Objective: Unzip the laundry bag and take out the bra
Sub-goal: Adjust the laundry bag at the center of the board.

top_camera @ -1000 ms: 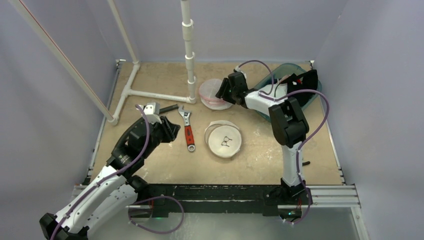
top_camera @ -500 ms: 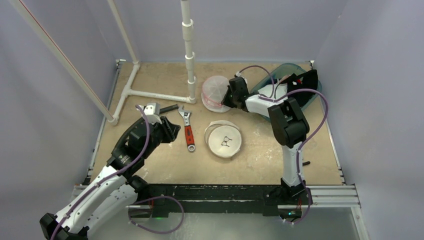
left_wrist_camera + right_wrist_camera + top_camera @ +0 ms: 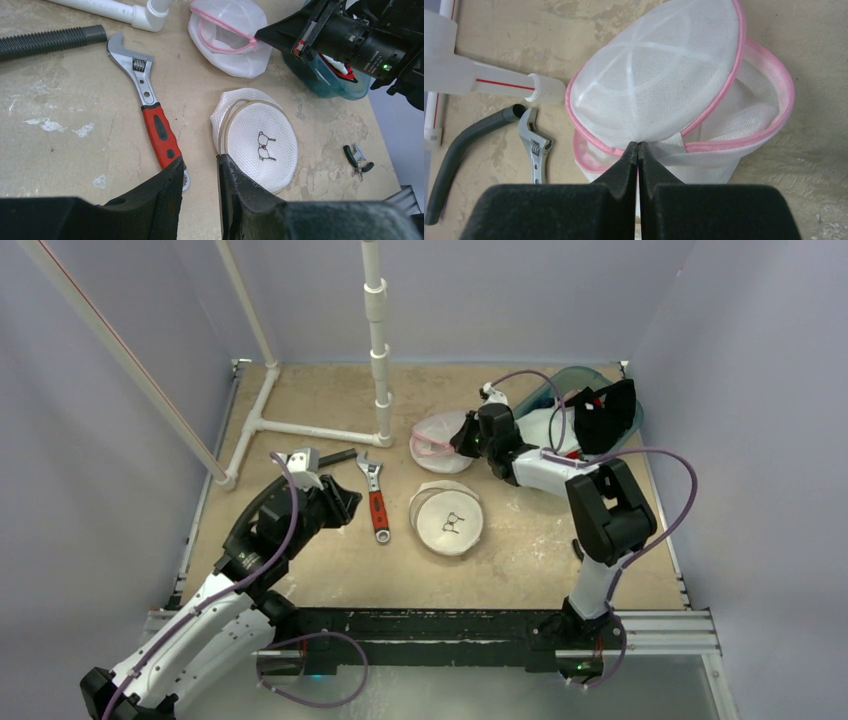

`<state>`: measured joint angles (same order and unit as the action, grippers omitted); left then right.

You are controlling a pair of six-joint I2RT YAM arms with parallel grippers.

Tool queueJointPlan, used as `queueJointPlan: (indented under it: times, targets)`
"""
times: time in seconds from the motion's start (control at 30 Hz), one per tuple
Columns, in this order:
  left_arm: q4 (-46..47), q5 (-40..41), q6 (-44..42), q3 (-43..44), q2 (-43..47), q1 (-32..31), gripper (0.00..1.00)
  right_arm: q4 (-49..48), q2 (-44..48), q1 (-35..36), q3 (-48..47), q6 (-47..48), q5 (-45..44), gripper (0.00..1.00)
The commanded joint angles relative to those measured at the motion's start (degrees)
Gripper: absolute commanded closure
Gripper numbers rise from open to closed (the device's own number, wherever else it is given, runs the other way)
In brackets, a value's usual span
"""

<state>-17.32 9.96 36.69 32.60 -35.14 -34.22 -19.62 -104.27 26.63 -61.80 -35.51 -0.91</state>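
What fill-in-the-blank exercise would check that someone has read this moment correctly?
1. The right end effector is shut on the ____-trimmed rim of the laundry bag.
2. The wrench lying on the table has a ____ handle.
3. The left end effector, open above the wrench's handle end, holds ____.

Missing words: pink; red; nothing.

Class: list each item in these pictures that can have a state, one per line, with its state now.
laundry bag: unzipped, lid raised at one edge.
right gripper: shut on the laundry bag's pink rim.
left gripper: open, holding nothing.
wrench: lying flat, untouched.
round mesh disc: lying flat, untouched.
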Motion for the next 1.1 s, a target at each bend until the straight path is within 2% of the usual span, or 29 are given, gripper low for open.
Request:
queueJointPlan:
  times: [0.0,0.17,0.43,0.6,0.63,0.73,0.8,0.9,0.97,1.07]
  targets:
    - [2.6,-1.4,1.7,-1.6,-0.7,0.3,0.71,-3.7,2.3,0.2,2.7,4.4,3.3,1.0]
    - [3.0,-1.6,2.5,-2.2,-1.5,0.3,0.71,-6.2,7.7,0.3,5.9,5.7,3.0,1.0]
    - [5.8,-1.7,4.0,-3.8,-2.4,0.2,0.71,-14.0,15.4,0.3,15.2,6.7,8.6,1.0]
    - [9.5,-4.0,5.5,-5.3,-5.7,0.3,0.71,-10.7,13.9,0.3,16.3,6.8,7.6,1.0]
    - [10.1,-4.5,5.7,-5.4,-6.4,0.2,0.71,-9.9,13.8,0.3,16.3,6.3,7.4,0.95]
    - [10.9,-4.9,6.1,-5.3,-7.8,0.2,0.71,-8.4,13.4,0.2,14.6,6.6,4.6,0.63]
    - [11.3,-5.0,6.2,-5.2,-8.3,0.3,0.71,-7.2,12.0,0.4,12.1,7.5,2.3,0.51]
    - [11.4,-5.1,6.4,-5.3,-8.5,0.3,0.71,-4.2,8.8,2.1,6.4,10.5,-0.8,0.44]
    - [11.0,-5.1,6.6,-5.3,-8.4,0.3,0.71,0.2,5.8,4.7,1.2,13.9,-7.9,0.39]
    - [10.4,-4.9,6.8,-5.8,-7.4,0.3,0.71,6.1,1.4,7.8,-5.1,17.4,-15.5,0.38]
